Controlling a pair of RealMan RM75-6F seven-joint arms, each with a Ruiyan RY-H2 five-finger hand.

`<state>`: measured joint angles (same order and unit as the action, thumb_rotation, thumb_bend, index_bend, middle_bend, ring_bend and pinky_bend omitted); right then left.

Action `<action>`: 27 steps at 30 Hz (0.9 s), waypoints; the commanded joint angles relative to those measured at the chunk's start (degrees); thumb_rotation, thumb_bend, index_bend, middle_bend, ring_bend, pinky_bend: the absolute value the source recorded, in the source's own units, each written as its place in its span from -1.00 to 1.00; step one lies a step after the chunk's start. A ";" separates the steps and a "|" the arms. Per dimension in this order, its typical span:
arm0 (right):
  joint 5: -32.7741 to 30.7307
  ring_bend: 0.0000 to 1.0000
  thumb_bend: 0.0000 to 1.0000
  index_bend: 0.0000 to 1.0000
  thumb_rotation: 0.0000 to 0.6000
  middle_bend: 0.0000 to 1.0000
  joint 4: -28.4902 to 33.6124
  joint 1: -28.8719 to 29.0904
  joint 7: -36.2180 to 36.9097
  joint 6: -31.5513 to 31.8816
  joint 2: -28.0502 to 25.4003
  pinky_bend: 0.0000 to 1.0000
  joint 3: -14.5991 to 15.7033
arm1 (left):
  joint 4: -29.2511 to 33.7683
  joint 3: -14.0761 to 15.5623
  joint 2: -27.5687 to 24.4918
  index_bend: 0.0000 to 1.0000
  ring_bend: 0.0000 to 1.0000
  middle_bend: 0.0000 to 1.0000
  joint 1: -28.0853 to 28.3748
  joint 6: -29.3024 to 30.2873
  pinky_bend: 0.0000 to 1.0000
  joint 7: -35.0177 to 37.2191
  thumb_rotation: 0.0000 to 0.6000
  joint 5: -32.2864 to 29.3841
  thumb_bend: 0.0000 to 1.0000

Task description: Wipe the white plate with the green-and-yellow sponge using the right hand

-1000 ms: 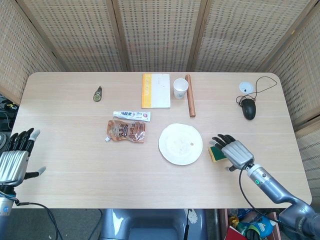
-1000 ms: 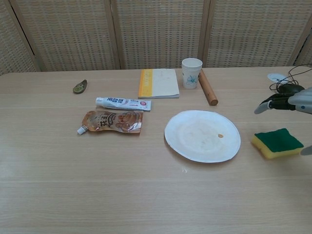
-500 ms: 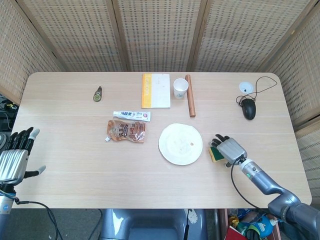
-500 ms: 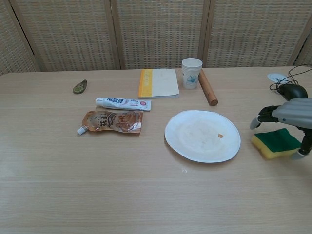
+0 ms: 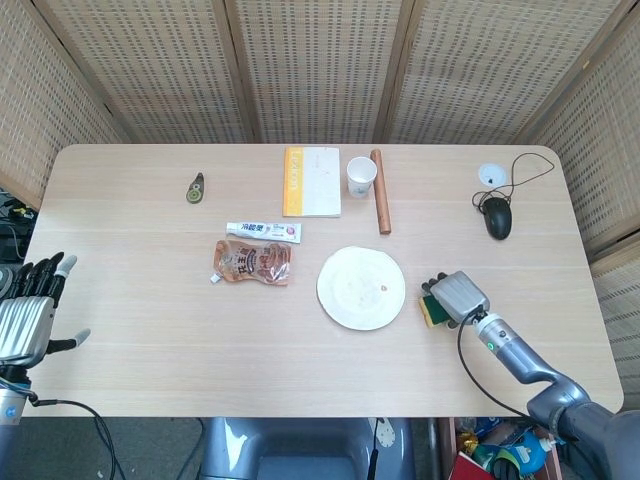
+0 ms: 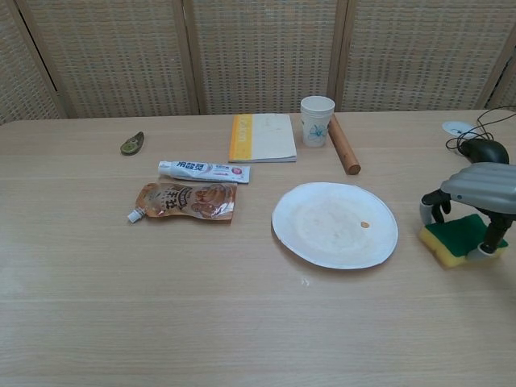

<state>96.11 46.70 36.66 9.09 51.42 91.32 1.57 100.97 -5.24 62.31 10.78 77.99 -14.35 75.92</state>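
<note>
The white plate (image 5: 361, 287) (image 6: 334, 224) lies at the table's middle, with a small brown speck near its right rim. Just to its right the green-and-yellow sponge (image 5: 431, 310) (image 6: 454, 239) rests on the table, green face up. My right hand (image 5: 457, 296) (image 6: 477, 192) arches over the sponge. Its fingers come down at the sponge's far left edge and its thumb at the near right edge, gripping it. My left hand (image 5: 30, 310) hangs off the table's left side with its fingers spread and holds nothing.
Behind the plate stand a paper cup (image 6: 317, 120), a wooden rod (image 6: 343, 144) and a yellow-edged book (image 6: 262, 137). A toothpaste tube (image 6: 203, 171) and a brown pouch (image 6: 182, 201) lie to the left. A black mouse (image 5: 497, 216) with its cable sits far right.
My right hand has come down over the sponge and its fingers have curled around it. The left hand has barely moved.
</note>
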 commanded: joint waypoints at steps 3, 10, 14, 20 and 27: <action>0.35 -0.20 -0.87 -0.13 1.00 -0.04 -2.90 0.13 1.50 1.70 1.93 0.35 0.66 | 0.19 0.06 -0.29 -1.00 -1.00 -1.00 -0.08 0.10 -1.00 0.52 1.00 0.11 -1.00; -0.08 -0.17 -0.72 -0.09 1.00 0.00 -3.30 0.00 3.67 3.91 2.04 0.35 0.62 | 0.32 0.28 -0.65 -1.00 -1.00 -1.00 -0.08 0.06 -1.00 1.22 1.00 0.51 -1.00; -0.61 -0.18 -0.71 -0.09 1.00 0.00 -0.81 0.09 6.23 7.10 0.76 0.35 -0.64 | 0.40 0.31 -0.86 -1.00 -1.00 -1.00 -0.07 -0.04 -1.00 1.70 1.00 0.50 -1.00; -2.77 -0.17 -0.71 -0.09 1.00 0.00 9.31 1.77 13.74 8.83 -3.58 0.35 -3.96 | 0.48 0.27 -1.16 -1.00 -1.00 -1.00 0.12 -0.50 -1.00 2.21 1.00 0.20 -1.00; -10.13 -0.17 -0.71 -0.09 1.00 0.01 20.80 6.98 16.71 0.09 -5.27 0.35 -9.49 | 0.40 0.10 -1.41 -1.00 -1.00 -1.00 0.52 -1.22 -1.00 2.81 1.00 -0.34 -1.00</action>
<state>89.39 64.52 41.13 25.55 55.24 86.69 -5.30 101.39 -5.09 60.94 11.25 76.82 -11.60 75.64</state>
